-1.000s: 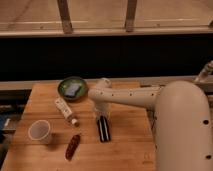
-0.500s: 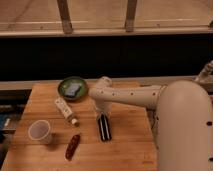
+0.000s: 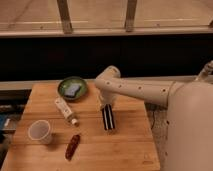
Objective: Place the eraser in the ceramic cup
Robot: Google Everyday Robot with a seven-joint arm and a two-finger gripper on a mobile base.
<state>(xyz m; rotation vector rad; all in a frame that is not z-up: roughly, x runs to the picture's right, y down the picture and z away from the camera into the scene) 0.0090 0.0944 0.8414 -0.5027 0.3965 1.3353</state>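
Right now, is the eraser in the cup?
Out: the eraser hangs above the table, pincer shut on its far end; cup stands apart.

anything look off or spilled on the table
Nothing stands out, no spill or damage. The tool is shut on the far end of the eraser, which hangs above the table; the ceramic cup stands upright.

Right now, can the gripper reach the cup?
Probably yes. The gripper, jaws shut on the eraser, has the cup leftward in view; the tube and sausage lie between but low, and nothing covers the cup.
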